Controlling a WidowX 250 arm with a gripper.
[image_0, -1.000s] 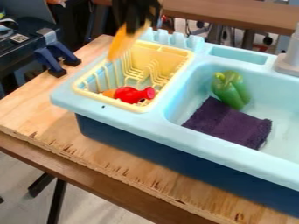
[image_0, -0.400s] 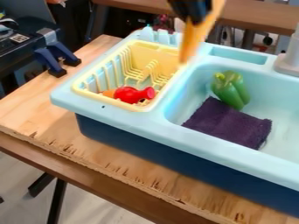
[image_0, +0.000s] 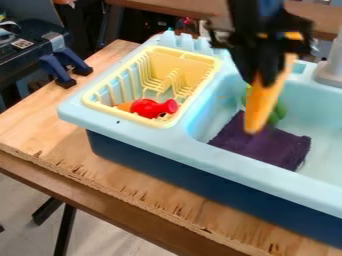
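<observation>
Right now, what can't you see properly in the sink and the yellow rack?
Camera view:
Part of the green pepper: behind the orange thing the gripper holds.
Anything under the purple cloth: covered.
The blue sink's right end: cut off by the edge.
Some of the orange piece: behind the red toy.

One rack (image_0: 186, 54), one pepper (image_0: 280, 110), one cloth (image_0: 270, 147), one red toy (image_0: 150, 108), two orange items (image_0: 260, 109).

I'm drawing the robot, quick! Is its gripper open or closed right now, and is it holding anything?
Gripper: its jaws are closed on a long orange thing that points down over the sink.
</observation>
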